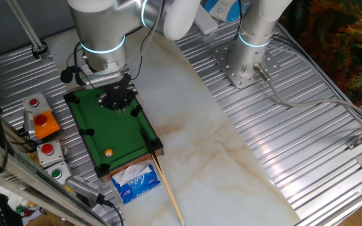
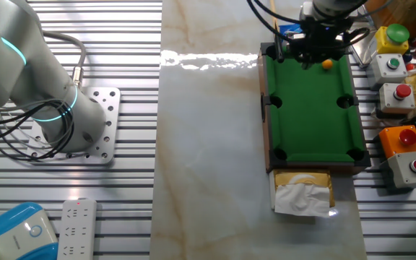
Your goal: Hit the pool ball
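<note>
The pool ball (image 1: 109, 152), tiny and orange-yellow, lies on the green mini pool table (image 1: 121, 135) near the end by the blue tissue pack. In the other fixed view the ball (image 2: 328, 63) lies near the top end of the table (image 2: 313, 115). My gripper (image 1: 121, 103) hangs above the table, apart from the felt; it also shows in the other fixed view (image 2: 316, 50), just left of the ball. Its black fingers are shut with nothing between them. A wooden cue (image 1: 163, 185) lies along the table's right side, untouched.
A blue tissue pack (image 1: 136, 181) sits against the table's near end, and a yellow tissue box (image 2: 302, 191) against the other end. Boxes with red and green push buttons (image 2: 403, 92) stand beside the table. A second arm's base (image 1: 247, 63) is bolted to the metal bench.
</note>
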Controlling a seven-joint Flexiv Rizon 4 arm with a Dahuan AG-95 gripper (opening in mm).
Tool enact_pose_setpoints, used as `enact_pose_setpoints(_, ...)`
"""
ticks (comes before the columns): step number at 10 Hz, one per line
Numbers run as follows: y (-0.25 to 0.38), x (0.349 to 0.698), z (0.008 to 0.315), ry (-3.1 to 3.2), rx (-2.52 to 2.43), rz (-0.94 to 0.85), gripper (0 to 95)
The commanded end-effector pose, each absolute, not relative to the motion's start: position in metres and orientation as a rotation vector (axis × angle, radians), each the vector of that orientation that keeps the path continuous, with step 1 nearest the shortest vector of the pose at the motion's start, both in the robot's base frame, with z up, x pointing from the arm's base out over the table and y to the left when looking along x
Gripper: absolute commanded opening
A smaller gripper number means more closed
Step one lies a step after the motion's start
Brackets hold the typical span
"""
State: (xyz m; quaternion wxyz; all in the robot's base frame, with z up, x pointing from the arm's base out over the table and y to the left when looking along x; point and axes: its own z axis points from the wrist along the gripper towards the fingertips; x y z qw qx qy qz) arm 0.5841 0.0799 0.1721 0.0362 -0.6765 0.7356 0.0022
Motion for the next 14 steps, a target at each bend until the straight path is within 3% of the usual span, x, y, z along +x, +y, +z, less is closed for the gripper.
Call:
enact_pose_setpoints(1,0.0797,0.5851,0.1708,2.254,-2.089,-0.003,0.0)
enact_pose_setpoints(4,0.0797,0.5851,0.1708,2.191,-2.194,-0.074,0.0)
enact_pose_setpoints(14,0.0797,0.5851,0.1708,1.856,-2.442,-0.027,0.0)
